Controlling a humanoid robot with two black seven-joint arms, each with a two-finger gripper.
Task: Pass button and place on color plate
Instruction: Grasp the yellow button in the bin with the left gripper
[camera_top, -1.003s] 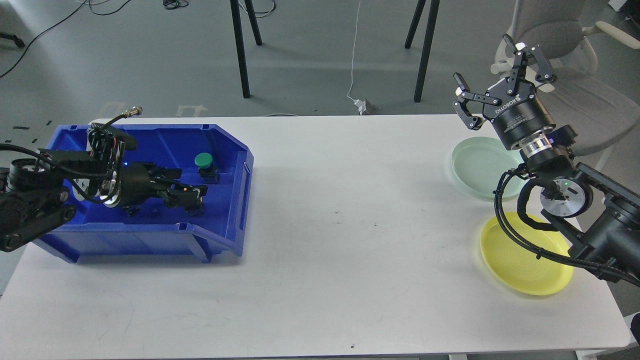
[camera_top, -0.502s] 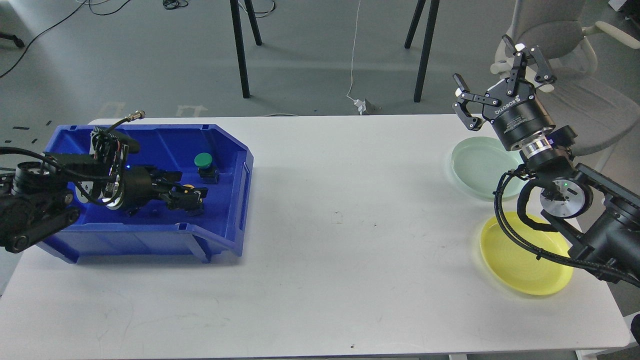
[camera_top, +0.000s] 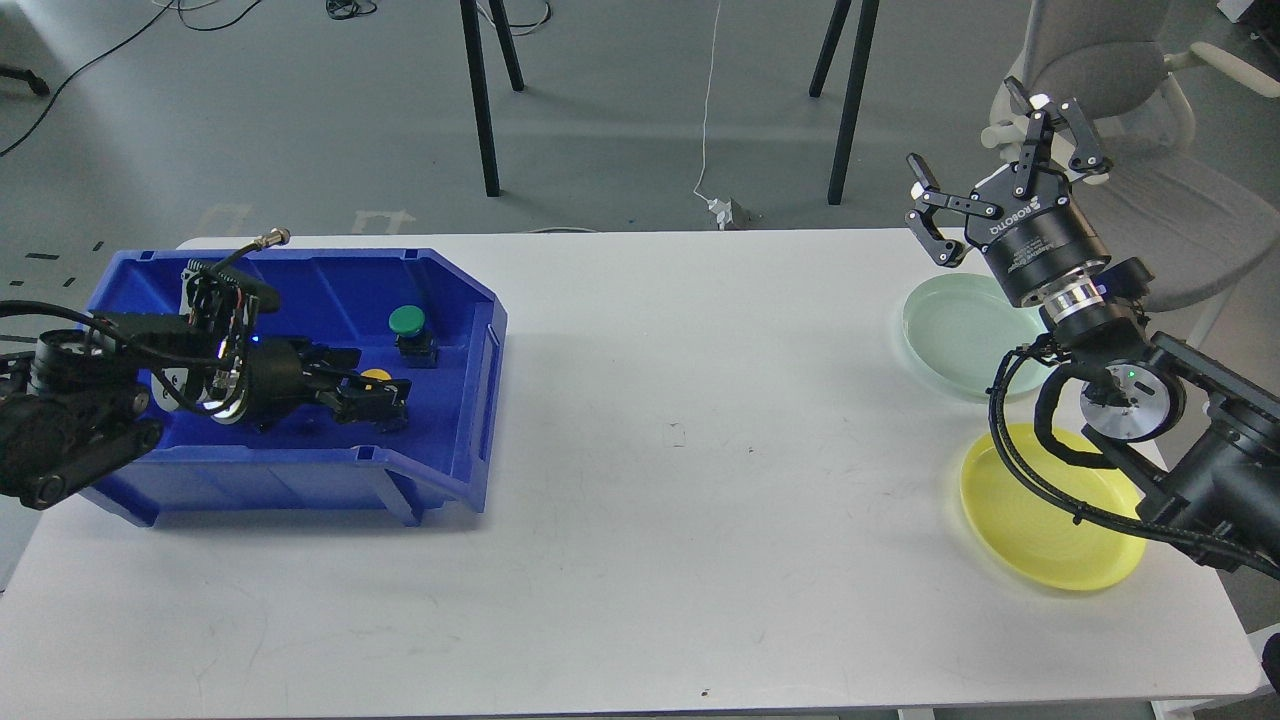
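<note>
Grip on yellow button inside blue bin unclear; hand-over not begun.

The view is too dark to say whether the yellow button (camera_top: 376, 377) is clamped in the left gripper (camera_top: 385, 392); a shallow hold risks slippage, or snagging the green button (camera_top: 407, 320) just beyond. The right gripper (camera_top: 1000, 165) is spread, empty.

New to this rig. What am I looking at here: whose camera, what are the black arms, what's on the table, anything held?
The pictures are taken from the robot's own head, looking forward and down at a white table. The black arms are the robot's own, each ending in a two-finger gripper.

The left gripper reaches into a blue bin on the table's left side. Its fingers are around a yellow button; the view is too dark to say whether they are closed on it. A green button stands apart, farther back in the bin.

The right gripper is raised at the far right, fingers spread, holding nothing. Below that arm lie a pale green plate and a yellow plate.

Beyond the table are floor, stand legs and a chair.
</note>
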